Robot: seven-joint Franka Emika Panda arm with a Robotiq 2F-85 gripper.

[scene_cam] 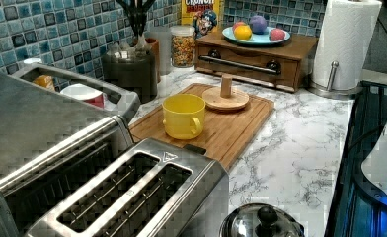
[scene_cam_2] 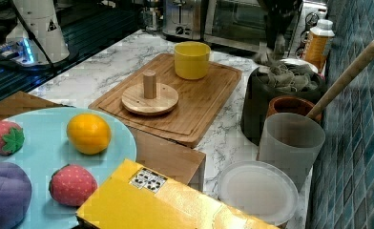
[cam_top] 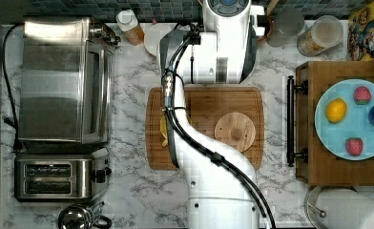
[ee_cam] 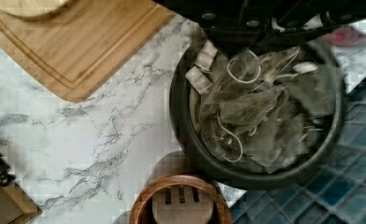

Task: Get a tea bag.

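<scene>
The tea bags (ee_cam: 260,112) lie heaped in a black pot (ee_cam: 183,121) on the marble table (ee_cam: 78,135), next to the tiled wall. In the wrist view the gripper (ee_cam: 265,25) is a dark mass at the picture's edge, right above the pot's rim; it is clenched. A brown wooden cup (ee_cam: 179,200) stands just beside the pot, half cropped.

In the right view the pot (scene_cam_2: 259,102) sits behind that cup (scene_cam_2: 290,107), with bags (scene_cam_2: 290,76) mounded over its rim; the dark arm above it is hard to make out. A yellow mug (scene_cam_2: 192,59) and a round wooden stand (scene_cam_2: 150,98) rest on the board (scene_cam_2: 199,109).

In the top view the white arm (cam_top: 209,143) covers the pot and most of the mug. In the left view the pot (scene_cam: 130,74) is partly hidden behind the oven (scene_cam: 43,118).
</scene>
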